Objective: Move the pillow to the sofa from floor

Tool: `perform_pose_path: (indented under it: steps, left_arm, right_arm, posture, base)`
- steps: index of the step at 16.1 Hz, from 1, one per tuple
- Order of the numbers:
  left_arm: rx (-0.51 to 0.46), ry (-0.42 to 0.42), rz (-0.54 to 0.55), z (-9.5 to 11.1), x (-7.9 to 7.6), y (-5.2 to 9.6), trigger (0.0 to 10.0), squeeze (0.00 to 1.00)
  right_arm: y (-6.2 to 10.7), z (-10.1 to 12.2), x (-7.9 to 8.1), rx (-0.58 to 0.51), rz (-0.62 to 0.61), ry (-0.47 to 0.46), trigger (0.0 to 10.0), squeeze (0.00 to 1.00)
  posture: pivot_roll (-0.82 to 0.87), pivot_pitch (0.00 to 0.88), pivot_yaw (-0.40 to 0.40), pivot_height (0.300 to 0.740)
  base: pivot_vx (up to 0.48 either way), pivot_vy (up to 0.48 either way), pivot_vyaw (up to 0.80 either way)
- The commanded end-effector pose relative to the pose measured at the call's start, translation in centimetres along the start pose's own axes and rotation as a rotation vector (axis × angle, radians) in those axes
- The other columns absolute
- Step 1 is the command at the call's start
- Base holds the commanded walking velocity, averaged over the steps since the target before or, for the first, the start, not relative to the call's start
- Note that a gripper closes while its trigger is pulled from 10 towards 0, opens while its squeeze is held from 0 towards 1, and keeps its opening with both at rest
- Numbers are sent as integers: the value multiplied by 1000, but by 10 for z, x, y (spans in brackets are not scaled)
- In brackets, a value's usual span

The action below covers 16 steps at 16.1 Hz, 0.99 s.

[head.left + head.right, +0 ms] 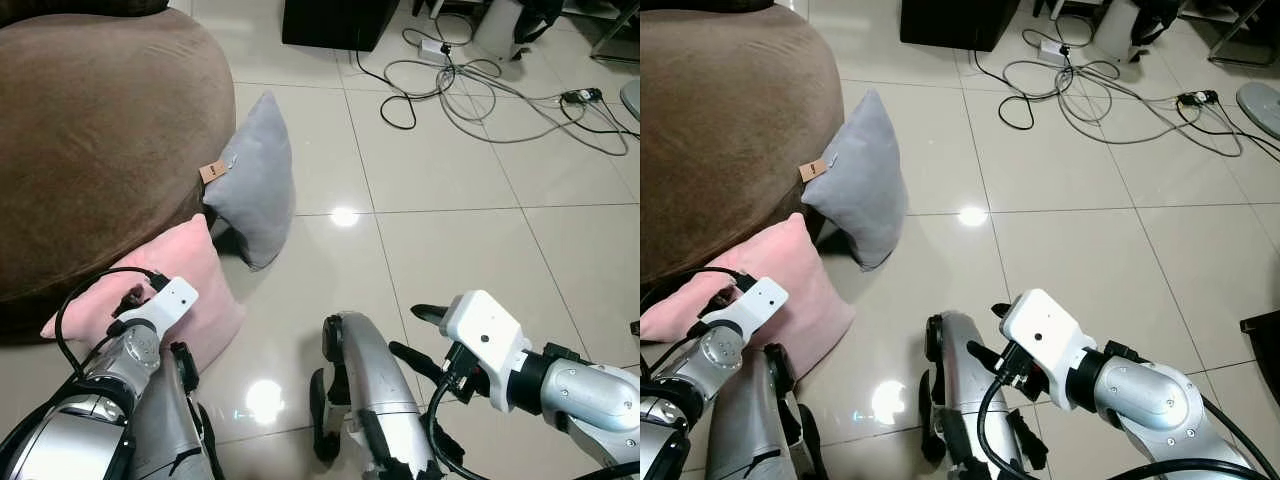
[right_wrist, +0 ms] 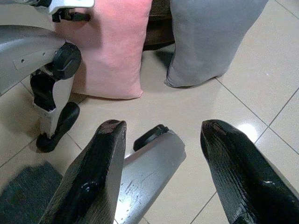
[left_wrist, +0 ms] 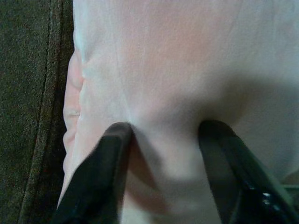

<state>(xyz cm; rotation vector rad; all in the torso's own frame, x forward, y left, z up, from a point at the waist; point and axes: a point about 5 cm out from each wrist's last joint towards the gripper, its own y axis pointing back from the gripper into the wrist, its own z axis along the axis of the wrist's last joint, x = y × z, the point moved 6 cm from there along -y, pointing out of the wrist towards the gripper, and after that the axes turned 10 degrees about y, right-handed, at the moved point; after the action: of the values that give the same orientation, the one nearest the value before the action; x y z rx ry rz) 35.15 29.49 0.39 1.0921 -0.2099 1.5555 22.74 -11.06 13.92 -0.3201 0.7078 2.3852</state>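
left end effector (image 3: 163, 140) open at the pink pillow (image 1: 205, 275) against the brown sofa (image 1: 90, 130), right end effector (image 2: 161, 135) open above the tiled floor (image 1: 450, 250), grey pillow (image 1: 255, 180) beside

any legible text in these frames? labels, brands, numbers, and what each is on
None can be read.
Brown tag on the grey pillow: something dark is printed on it, too small to read.
Pink pillow, brown sofa, left gripper, right gripper: no text visible.
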Motion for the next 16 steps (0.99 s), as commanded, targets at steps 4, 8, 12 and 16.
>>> perform_pose_path:
  steps: [4, 8, 12, 16]
  left_arm:
    - [55, -4, -12, -18, -8, 4, 0, 0]
    - [64, 3, -11, -21, -5, 4, 0, 0]
    - [82, 18, -28, -25, -6, 5, 0, 0]
    - [86, 38, -47, -26, -9, 5, 0, 0]
  right_arm:
    - [3, -3, 2, 24, 1, 1, 10000, 0]
    - [2, -4, 2, 27, -3, 2, 10000, 0]
    - [3, -5, 4, 31, -4, 0, 10000, 0]
    - [3, -7, 3, 34, -7, 0, 10000, 0]
  posture:
    - [-293, 294, -211, 548]
    - [-291, 296, -208, 548]
    - [-291, 296, -208, 548]
    - [-288, 282, -208, 548]
  base:
    - [0, 0, 0]
    - [0, 0, 0]
    - [0, 0, 0]
    - [0, 0, 0]
